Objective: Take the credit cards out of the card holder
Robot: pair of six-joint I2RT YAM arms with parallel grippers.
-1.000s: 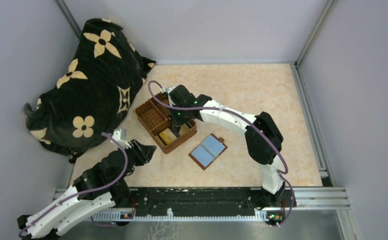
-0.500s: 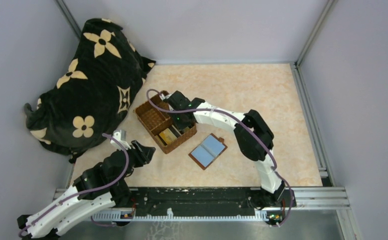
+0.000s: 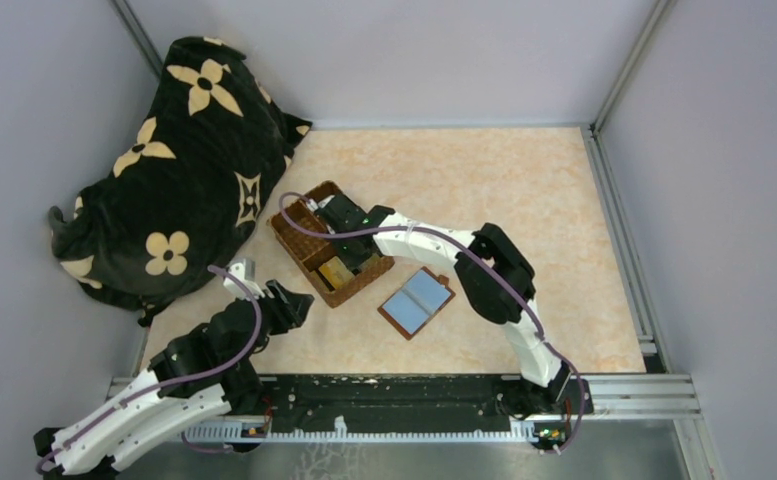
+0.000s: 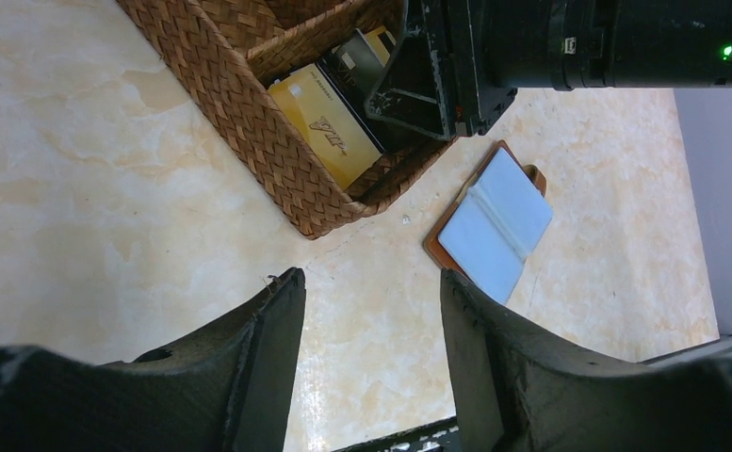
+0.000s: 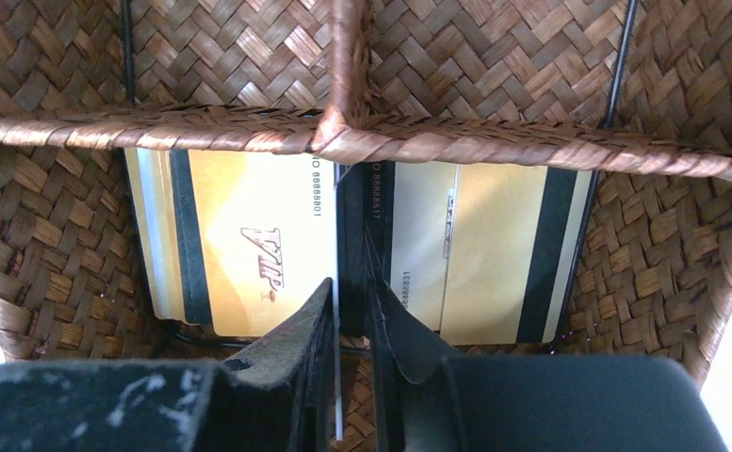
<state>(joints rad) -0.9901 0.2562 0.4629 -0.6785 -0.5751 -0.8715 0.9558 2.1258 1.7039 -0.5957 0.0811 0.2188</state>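
The card holder (image 3: 417, 302) lies open on the table, grey-blue inner face up, right of the wicker basket (image 3: 324, 290); it also shows in the left wrist view (image 4: 494, 221). Gold-tan credit cards (image 3: 336, 270) lie in the basket's near compartments (image 5: 249, 245). My right gripper (image 3: 342, 232) hangs over the basket. In the right wrist view (image 5: 350, 282) its jaws stand a narrow gap apart. A thin whitish card (image 5: 336, 377) stands edge-on against the left finger, clear of the right one. My left gripper (image 3: 289, 300) is open and empty above bare table (image 4: 371, 278).
A large black bag with tan flower marks (image 3: 174, 170) lies at the back left, just clear of the basket. The woven divider (image 5: 437, 146) splits the basket's compartments. Grey walls close in the table on three sides.
My right gripper has moved down over the basket. The left arm and the card holder have not moved.
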